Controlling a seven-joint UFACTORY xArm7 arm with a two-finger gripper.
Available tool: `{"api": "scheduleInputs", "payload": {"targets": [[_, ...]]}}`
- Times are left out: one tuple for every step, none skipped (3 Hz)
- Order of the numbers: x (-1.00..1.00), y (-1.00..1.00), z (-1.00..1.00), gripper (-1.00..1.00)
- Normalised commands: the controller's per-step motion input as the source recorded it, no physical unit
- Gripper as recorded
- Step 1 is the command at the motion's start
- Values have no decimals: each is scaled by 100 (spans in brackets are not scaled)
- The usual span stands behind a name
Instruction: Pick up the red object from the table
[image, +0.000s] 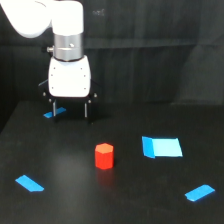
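So far nothing is picked up: the red object (104, 155) stands alone on the table (120, 200), while the gripper (70, 111) hangs spread wide and empty, well apart behind it.

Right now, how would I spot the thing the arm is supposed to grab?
Look at the black table, near its middle, just to the exterior view's left of the large blue rectangle. There stands the red object, a small upright hexagonal block, the only red, raised piece among flat blue strips.
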Motion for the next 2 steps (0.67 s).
{"api": "scheduleInputs", "payload": {"targets": [[92,-74,-12,98],[74,-82,-3,99]]}}
